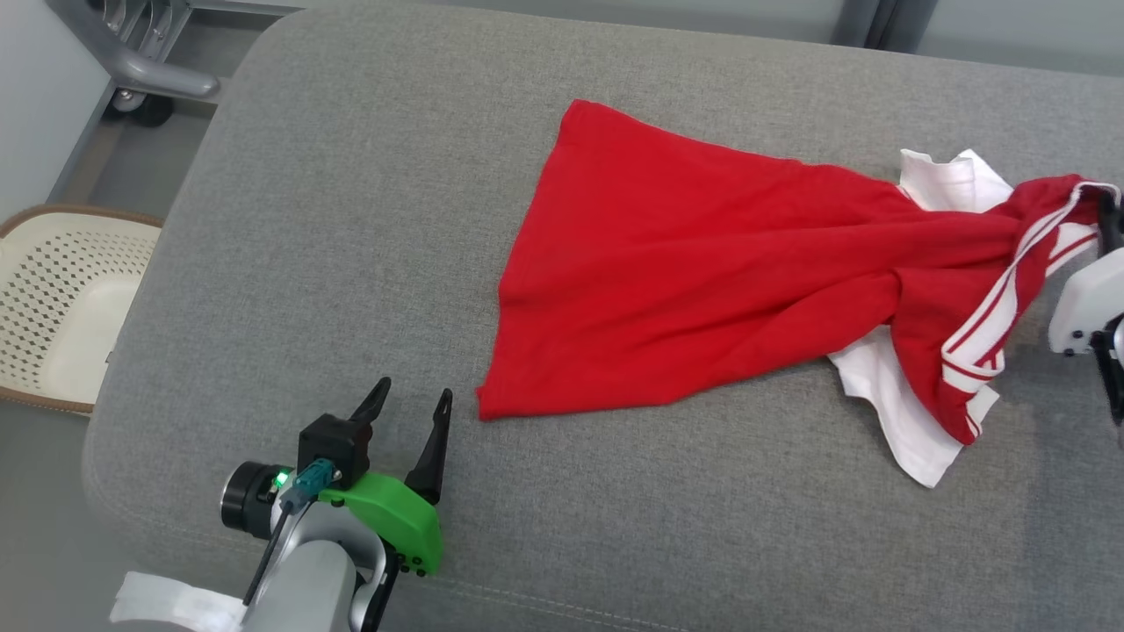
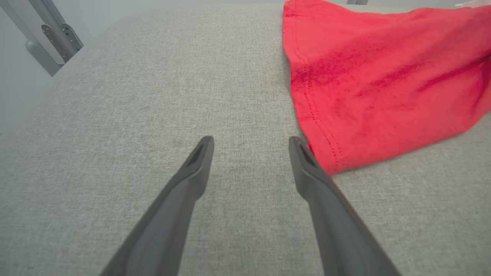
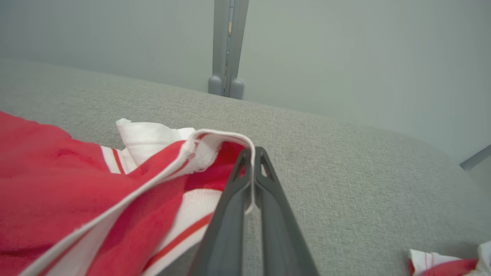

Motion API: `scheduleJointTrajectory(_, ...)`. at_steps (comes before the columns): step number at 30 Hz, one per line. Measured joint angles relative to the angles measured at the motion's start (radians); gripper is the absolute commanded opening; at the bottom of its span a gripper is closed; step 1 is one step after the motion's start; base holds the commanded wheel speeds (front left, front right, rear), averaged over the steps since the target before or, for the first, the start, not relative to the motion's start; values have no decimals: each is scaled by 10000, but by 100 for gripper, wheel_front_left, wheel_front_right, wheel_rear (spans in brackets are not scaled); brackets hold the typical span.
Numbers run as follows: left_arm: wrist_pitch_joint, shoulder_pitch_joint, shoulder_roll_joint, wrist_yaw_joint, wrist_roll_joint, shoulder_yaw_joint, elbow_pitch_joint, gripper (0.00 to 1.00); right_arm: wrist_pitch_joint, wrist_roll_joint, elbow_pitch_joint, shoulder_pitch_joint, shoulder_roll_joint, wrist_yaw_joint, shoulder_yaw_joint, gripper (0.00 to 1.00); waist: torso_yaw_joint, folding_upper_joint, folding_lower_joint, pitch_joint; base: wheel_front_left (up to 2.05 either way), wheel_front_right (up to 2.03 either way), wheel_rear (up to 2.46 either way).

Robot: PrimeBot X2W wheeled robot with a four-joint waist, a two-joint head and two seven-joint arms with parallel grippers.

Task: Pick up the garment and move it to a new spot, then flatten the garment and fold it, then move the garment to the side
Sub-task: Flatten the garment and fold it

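- Garment (image 1: pixel 702 290) lies across the grey cushion (image 1: pixel 351 219), long axis left to right.
- Right gripper (image 3: pixel 253 150) is pinched tight on its striped right end.
- Left gripper (image 1: pixel 416 388) gapes empty beside the hem corner.

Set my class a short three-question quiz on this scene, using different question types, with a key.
1. True or false: the left pincer is shut on the garment.
2. Where on the garment does the right pincer clamp? A) its plain red hem B) its white-edged border C) nowhere
3. What stands on the floor beside the grey cushion, on the robot's left?
Key: 1 false, its jaws stand open; 2 B; 3 a perforated cream basket.
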Motion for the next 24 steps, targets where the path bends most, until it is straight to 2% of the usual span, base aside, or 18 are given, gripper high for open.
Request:
scheduleJointTrajectory(2, 2, -81, -38, -13, 48, -71, 27, 100, 0, -336, 245, -28, -244, 0, -560, 100, 63, 0, 0, 46, 0, 0, 0)
scheduleJointTrajectory(7, 2, -140, -161, -27, 88, -219, 165, 100, 0, -1206, 581, -109, -775, 0, -2351, 100, 181, 0, 0, 40, 0, 0, 0)
scheduleJointTrajectory(11, 2, -89, -222, -58, 52, -245, 282, 100, 380, -2056, 920, -51, -596, 0, -3037, 100, 129, 0, 0, -157, 0, 0, 0)
scheduleJointTrajectory(13, 2, 6, -242, -59, -12, -198, 305, 100, 203, -2286, 855, 16, -316, 0, -3043, 100, 45, 0, 0, -304, 0, 0, 0)
scheduleJointTrajectory(16, 2, 237, -274, -63, -86, -58, 345, 100, 31, -2063, 477, 531, 460, 2, -2823, 100, -206, 0, 0, -625, 0, 0, 0)
scheduleJointTrajectory(22, 0, 702, -290, -71, -100, 151, 418, 100, 0, -928, -1463, 2306, 1476, 2, -2199, 100, -691, 0, 0, -1214, 0, 0, 0)
scheduleJointTrajectory(24, 0, 858, -303, -73, -127, 224, 451, 100, 0, -548, -2006, 2942, 1850, -4, -1716, 100, -848, 0, 0, -1437, 0, 0, 0)
